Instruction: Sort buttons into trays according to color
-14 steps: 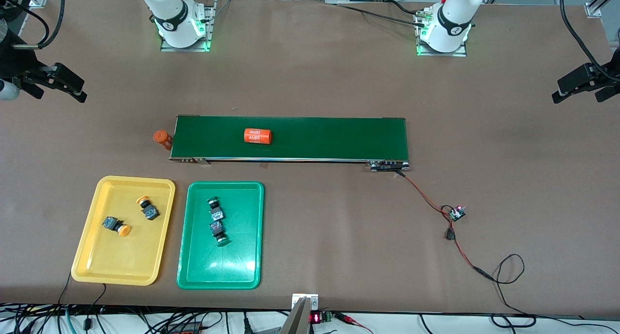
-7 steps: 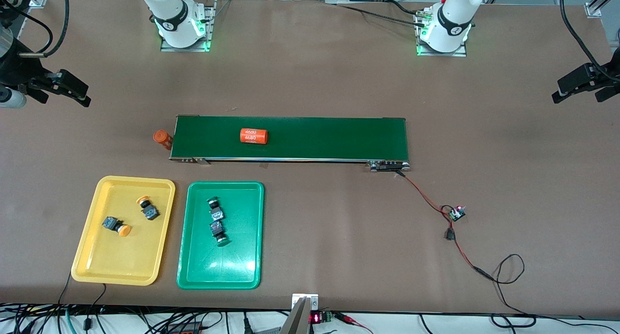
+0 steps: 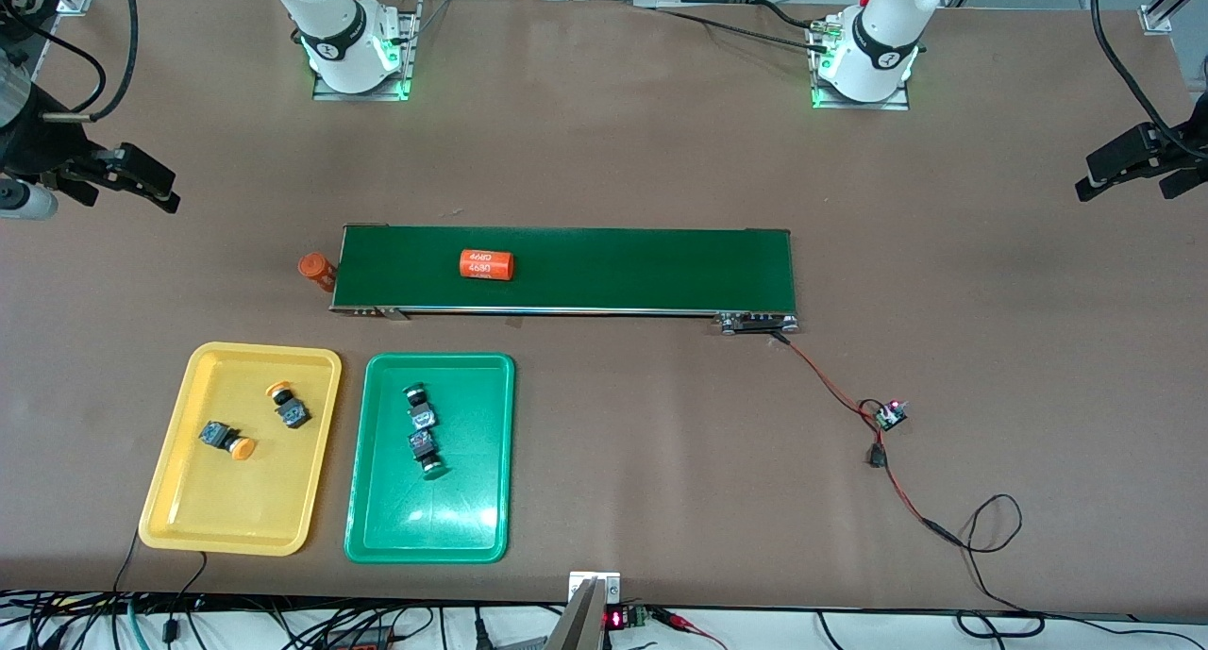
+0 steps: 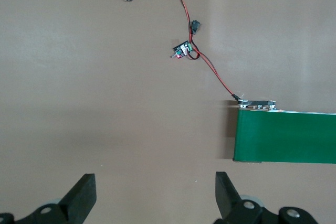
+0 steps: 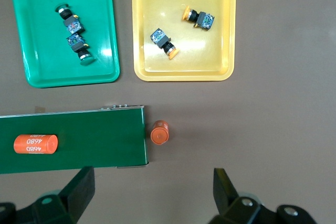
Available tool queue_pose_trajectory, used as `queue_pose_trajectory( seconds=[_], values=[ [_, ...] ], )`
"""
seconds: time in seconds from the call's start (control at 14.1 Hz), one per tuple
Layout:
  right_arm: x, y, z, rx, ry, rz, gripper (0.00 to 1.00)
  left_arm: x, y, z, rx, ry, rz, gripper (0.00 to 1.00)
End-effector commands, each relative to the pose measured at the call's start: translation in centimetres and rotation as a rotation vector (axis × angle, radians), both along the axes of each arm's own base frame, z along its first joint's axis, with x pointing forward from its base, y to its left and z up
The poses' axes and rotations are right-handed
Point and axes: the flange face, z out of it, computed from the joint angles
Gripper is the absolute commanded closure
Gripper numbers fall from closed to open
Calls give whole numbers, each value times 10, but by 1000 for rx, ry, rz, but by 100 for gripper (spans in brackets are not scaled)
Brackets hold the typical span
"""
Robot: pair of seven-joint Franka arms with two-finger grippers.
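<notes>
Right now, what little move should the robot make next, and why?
Probably none for sorting: both yellow-orange buttons lie in the yellow tray and both green buttons in the green tray. The open right gripper and open left gripper hold nothing, so I'd just park both arms.

table point(image 3: 604, 159) – trays point(image 3: 189, 527), conveyor belt point(image 3: 613, 268)

A broad brown table point(image 3: 604, 159) with a matte surface fills the scene under even overhead light. Aluminium framing point(image 3: 1166, 8) stands at its corners, and a tangle of black cables point(image 3: 236, 622) runs along the white edge nearest the front camera.
</notes>
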Motion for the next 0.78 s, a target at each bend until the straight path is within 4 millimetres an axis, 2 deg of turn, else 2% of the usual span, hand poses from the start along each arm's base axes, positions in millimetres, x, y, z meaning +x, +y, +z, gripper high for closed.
queue_pose_trajectory(
  seconds=[0.0, 0.5, 0.71],
  values=[
    [10, -1, 8, 10, -4, 17, 0, -2, 1, 5, 15, -4, 0, 0],
    [11, -1, 9, 17, -11, 44, 0, -2, 1, 5, 15, -4, 0, 0],
    [11, 1, 20, 18, -30, 49, 0, -1, 1, 4, 18, -10, -1, 0]
  ],
)
